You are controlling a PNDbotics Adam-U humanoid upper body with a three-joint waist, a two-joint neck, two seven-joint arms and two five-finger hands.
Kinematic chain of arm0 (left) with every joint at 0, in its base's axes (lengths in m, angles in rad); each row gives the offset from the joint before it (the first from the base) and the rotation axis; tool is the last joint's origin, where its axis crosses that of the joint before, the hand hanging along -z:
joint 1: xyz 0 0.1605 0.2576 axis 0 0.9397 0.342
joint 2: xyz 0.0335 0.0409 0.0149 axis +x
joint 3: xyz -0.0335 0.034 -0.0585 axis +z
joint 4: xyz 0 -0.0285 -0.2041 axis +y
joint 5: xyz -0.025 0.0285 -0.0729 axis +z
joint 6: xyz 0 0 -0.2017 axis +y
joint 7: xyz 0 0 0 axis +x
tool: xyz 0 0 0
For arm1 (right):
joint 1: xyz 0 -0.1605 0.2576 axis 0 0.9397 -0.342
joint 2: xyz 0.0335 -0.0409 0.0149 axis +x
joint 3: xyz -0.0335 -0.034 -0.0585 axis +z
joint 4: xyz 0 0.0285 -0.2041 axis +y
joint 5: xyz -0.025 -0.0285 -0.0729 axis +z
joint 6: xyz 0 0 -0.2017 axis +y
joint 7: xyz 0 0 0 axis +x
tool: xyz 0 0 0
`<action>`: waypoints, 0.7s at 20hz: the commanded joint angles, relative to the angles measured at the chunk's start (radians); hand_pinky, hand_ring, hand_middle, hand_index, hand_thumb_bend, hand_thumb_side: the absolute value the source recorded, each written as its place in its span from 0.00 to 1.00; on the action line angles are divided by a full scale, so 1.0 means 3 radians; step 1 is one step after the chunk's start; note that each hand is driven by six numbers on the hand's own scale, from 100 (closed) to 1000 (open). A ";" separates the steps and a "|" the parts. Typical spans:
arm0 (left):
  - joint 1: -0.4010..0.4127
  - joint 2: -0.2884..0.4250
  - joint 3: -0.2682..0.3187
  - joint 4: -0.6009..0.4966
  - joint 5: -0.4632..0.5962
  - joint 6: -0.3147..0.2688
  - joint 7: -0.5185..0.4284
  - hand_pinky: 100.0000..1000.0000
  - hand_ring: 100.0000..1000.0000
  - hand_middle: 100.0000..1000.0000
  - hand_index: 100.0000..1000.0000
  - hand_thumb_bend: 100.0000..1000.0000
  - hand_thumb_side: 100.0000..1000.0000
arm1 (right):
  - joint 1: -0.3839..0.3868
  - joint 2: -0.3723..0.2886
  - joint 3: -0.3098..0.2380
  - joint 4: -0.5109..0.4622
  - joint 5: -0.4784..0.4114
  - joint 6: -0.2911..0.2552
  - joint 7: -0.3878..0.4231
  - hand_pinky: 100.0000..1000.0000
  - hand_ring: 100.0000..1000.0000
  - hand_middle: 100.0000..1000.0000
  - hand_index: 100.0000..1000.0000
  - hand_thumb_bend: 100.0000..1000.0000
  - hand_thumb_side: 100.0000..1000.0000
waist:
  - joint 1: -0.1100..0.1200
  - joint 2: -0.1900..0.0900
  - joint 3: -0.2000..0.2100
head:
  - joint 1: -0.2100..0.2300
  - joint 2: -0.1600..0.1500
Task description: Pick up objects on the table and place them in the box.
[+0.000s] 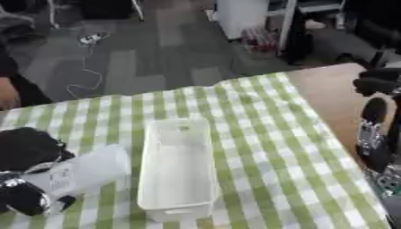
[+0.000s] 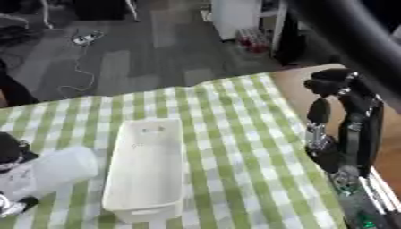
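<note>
Gripping a white plastic bottle [image 1: 87, 172], the left hand [image 1: 27, 194] sits at the lower left of the table, its black and silver fingers curled round the bottle's lower end; the bottle lies tilted, its far end pointing up and to the right, close beside the box but apart from it; a pale label shows on its side, too blurred to read. Just right of the bottle stands the white rectangular box [image 1: 178, 167], long side running away from the robot, on the green-and-white checked tablecloth [image 1: 266, 134]; nothing can be made out inside it. The cloth covers most of the wooden table [image 1: 329, 96], whose bare brown top shows along the right edge. The right hand [image 2: 329, 134] hangs at the right, over the edge where cloth meets bare wood, well apart from the box; its fingers point upward and look roughly straight, holding nothing. Beyond the table lies a grey carpeted floor [image 1: 149, 58] with a white cable [image 1: 84, 67] trailing across it.
</note>
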 commanded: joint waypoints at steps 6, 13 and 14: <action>-0.0081 0.0293 0.0098 -0.0322 -0.0030 -0.0404 0.0289 0.00 0.00 0.00 0.28 0.00 0.78 | -0.0001 -0.0095 -0.0020 -0.0045 0.0013 -0.0067 -0.0086 0.25 0.35 0.51 0.58 0.00 0.92 | 0.0007 -0.0040 0.0010 | -0.0110 -0.0130; -0.0172 0.0421 0.0007 -0.0427 -0.0587 -0.0644 0.1379 0.00 0.00 0.00 0.28 0.00 0.79 | -0.0012 -0.0104 -0.0021 -0.0045 0.0005 -0.0066 -0.0088 0.25 0.35 0.51 0.58 0.00 0.92 | 0.0017 -0.0040 0.0000 | -0.0141 -0.0174; -0.0184 0.0438 -0.0010 -0.0422 -0.0674 -0.0671 0.1544 0.00 0.00 0.00 0.28 0.00 0.80 | -0.0013 -0.0106 -0.0022 -0.0045 0.0003 -0.0066 -0.0088 0.25 0.35 0.51 0.58 0.00 0.92 | 0.0019 -0.0039 0.0000 | -0.0141 -0.0177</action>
